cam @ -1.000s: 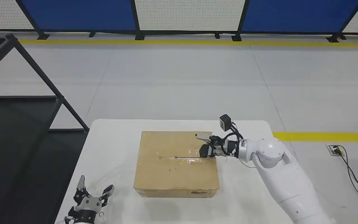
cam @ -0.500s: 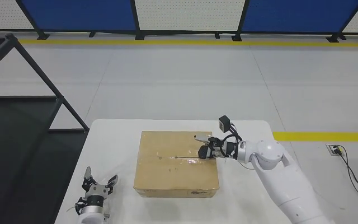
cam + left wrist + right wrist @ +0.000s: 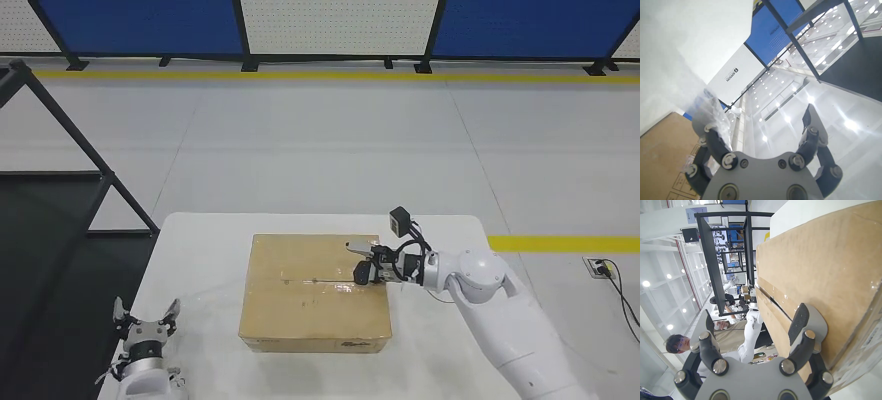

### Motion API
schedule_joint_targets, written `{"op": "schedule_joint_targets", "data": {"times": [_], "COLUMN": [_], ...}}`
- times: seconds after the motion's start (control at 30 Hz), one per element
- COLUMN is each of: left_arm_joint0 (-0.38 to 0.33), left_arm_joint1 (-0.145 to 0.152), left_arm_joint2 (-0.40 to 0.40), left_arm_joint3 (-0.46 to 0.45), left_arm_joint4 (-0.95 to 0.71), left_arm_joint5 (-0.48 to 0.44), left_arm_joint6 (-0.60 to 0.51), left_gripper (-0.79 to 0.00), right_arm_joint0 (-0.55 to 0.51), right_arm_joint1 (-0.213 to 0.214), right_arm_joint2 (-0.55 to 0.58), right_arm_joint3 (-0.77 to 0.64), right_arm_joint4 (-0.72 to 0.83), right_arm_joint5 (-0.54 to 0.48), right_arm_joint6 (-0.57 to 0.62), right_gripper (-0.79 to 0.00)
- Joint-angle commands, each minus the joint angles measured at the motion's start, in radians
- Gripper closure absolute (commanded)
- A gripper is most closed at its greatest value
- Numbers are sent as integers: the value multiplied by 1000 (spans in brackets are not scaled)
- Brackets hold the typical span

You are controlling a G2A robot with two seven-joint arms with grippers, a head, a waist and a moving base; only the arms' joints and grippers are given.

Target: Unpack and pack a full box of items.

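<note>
A closed cardboard box (image 3: pixel 315 293) sits in the middle of the white table (image 3: pixel 200 260). A taped seam (image 3: pixel 325 281) with a slit in it runs across the lid. My right gripper (image 3: pixel 362 262) is open over the right part of the lid. In the right wrist view, one of its fingers (image 3: pixel 800 317) lies on the box top (image 3: pixel 819 266) beside the slit seam (image 3: pixel 772 300). My left gripper (image 3: pixel 143 318) is open near the table's front left corner, well away from the box. A crumpled clear film (image 3: pixel 713 109) clings to one of its fingers.
A black metal rack (image 3: pixel 60 200) stands just left of the table. Blue and white partition panels (image 3: pixel 330 25) line the far floor. Bare tabletop lies between the box and the left gripper.
The left gripper has shifted left, toward the table's left edge. The right gripper has stayed almost still on the lid.
</note>
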Motion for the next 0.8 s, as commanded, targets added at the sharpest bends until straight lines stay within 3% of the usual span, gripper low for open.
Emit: {"op": "schedule_joint_targets", "data": {"times": [0.0, 0.43, 0.77], "left_arm_joint0": [10, 46, 54], "left_arm_joint1": [1, 0, -4], "left_arm_joint2": [-21, -110, -135], "left_arm_joint3": [-29, -117, -224], "left_arm_joint4": [4, 1, 2], "left_arm_joint5": [5, -1, 8], "left_arm_joint6": [9, 40, 40], "left_gripper": [-785, -785, -785], "right_arm_joint0": [4, 32, 48], "right_arm_joint1": [-1, -8, -13], "right_arm_joint2": [-3, -19, -29], "right_arm_joint3": [7, 62, 94], "right_arm_joint4": [3, 21, 31], "right_arm_joint5": [-1, -26, -41], "right_arm_joint6": [2, 22, 35], "right_gripper": [-785, -785, -785]}}
